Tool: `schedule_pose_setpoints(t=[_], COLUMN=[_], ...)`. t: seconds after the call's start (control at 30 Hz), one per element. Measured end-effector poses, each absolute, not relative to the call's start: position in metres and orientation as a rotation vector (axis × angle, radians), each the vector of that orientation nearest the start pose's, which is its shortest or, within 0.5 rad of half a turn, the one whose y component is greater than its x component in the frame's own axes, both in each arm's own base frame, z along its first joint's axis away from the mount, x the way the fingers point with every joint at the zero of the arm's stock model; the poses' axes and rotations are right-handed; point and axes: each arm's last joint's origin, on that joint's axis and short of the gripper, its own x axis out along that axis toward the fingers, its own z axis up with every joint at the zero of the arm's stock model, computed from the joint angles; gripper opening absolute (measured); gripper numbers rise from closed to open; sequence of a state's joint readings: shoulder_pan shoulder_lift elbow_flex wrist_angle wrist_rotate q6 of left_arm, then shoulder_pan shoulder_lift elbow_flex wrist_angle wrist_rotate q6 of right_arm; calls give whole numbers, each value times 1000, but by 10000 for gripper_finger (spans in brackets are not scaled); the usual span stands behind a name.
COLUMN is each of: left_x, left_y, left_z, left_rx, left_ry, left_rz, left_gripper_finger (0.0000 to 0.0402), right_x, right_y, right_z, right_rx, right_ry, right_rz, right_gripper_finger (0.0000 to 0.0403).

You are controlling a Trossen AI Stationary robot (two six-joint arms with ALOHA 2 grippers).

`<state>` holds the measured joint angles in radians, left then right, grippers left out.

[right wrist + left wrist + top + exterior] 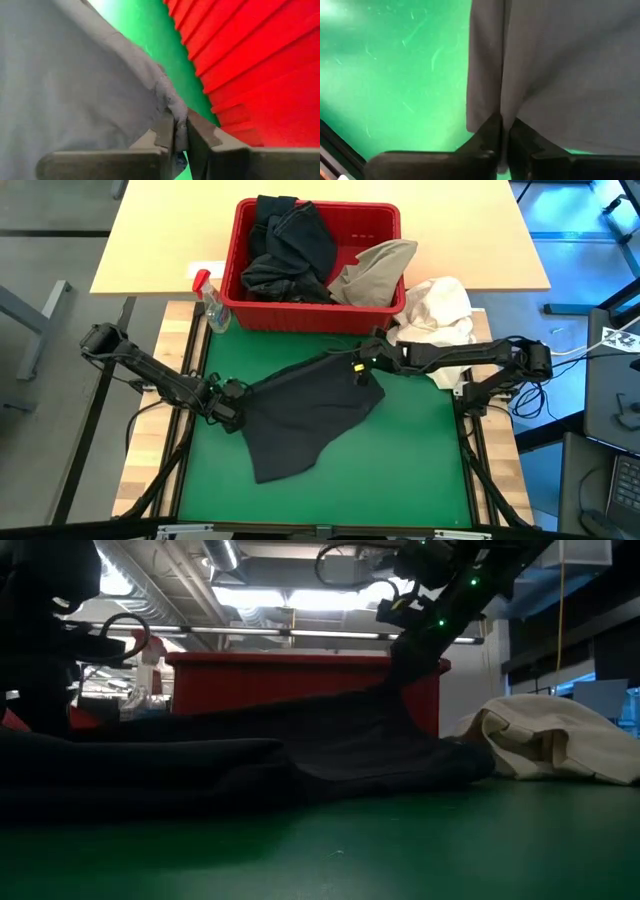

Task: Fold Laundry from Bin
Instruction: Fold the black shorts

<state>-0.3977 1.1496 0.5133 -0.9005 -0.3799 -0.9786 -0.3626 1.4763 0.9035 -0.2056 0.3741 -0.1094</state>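
Both tools are pinching a dark garment (305,415) (left tool (226,408), right tool (362,364)) stretched between them, red bin (315,315) just beyond.

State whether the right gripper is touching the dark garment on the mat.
Touching: the right wrist view shows the right gripper pinching the dark garment's edge.

The table (330,480) is seen at an angle from above in the high view, with both arms and the bin (318,265) included. From mat level, the low view is aimed across at the bin (300,690) and the room behind. Each wrist view is held very close over the garment (570,75) (65,85); the bin's ribbed wall (260,65) is shared by the right wrist view.
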Motion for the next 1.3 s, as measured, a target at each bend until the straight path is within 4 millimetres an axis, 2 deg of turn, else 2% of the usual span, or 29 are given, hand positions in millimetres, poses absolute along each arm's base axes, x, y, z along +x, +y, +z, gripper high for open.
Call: schedule_pose_setpoints(t=[0.23, 0.37, 0.53, 0.6, 0.67, 0.8, 0.9, 1.0, 1.17, 1.3], left_x=[138, 141, 157, 164, 172, 180, 177, 168, 154, 149], left_y=[-49, -53, -60, -61, -65, -69, -67, -61, -45, -30], left_z=[157, 171, 204, 215, 217, 197, 175, 153, 126, 118], left_rx=[-288, -312, -305, -302, -293, -227, -195, -153, -118, -120], left_ry=[1375, 1414, 1222, 1079, 956, 874, 892, 961, 1026, 1011], left_rz=[588, 546, 493, 505, 483, 373, 379, 419, 505, 632], left_gripper_finger=[126, 161, 178, 180, 180, 180, 180, 180, 180, 180], right_x=[277, 271, 265, 265, 268, 277, 277, 273, 266, 263], right_y=[-117, -115, -105, -99, -91, -72, -63, -60, -60, -53], right_z=[214, 228, 247, 248, 241, 207, 180, 157, 136, 132], right_rx=[-120, -117, -17, 34, 77, 93, 109, 103, 116, 193], right_ry=[864, 927, 948, 919, 878, 793, 786, 862, 944, 969], right_rz=[-704, -685, -554, -457, -359, -218, -215, -238, -257, -277], right_gripper_finger=[145, 198, 230, 235, 237, 237, 237, 237, 237, 237])
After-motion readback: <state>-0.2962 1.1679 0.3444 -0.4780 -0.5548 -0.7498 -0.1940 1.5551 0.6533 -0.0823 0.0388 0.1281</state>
